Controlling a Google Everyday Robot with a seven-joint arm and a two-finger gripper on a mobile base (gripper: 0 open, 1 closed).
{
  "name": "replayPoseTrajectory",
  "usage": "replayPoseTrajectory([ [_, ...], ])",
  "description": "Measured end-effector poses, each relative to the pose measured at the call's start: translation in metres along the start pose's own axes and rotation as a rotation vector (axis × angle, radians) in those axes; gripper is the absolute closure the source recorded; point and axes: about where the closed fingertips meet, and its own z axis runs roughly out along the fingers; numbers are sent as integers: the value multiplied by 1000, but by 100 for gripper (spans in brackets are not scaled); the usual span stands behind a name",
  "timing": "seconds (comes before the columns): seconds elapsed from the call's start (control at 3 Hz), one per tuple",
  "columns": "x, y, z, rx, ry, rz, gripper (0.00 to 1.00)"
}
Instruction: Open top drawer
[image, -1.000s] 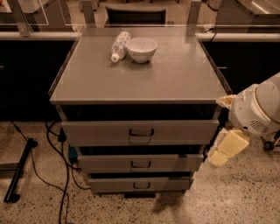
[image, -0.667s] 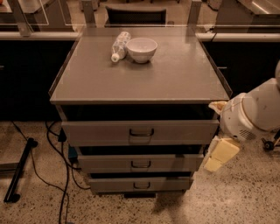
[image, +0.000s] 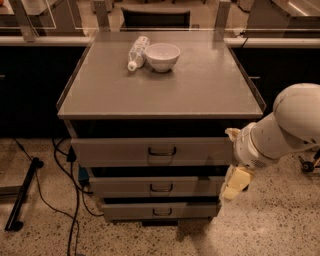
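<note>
Sliding in from the right, the gripper (image: 229, 162) now overlaps the right end of the top drawer (image: 125, 151), closer than 1 second ago. Its 2 pale fingers (image: 236, 181) stand apart, gripping nothing. The drawer sits unmoved just under the table (image: 200, 95) top, its handle (image: 162, 151) untouched. Whether they touch is hard to tell.

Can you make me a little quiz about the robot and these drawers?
1. True or false: the gripper is gripping the top drawer by its handle.
2. What lies beside the bowl on the cabinet top? A) bottle B) spoon C) cup
3. How many drawers sit under the cabinet top?
Key: 1 false, the gripper hangs off to the right, beside the drawer fronts; 2 A; 3 three.
</note>
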Motion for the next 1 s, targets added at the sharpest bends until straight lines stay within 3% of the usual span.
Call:
replayPoseTrajectory([
  [0.33, 15, -8, 49, -43, -9, 0, 0],
  [1.0, 20, -12, 55, -17, 0, -7, 0],
])
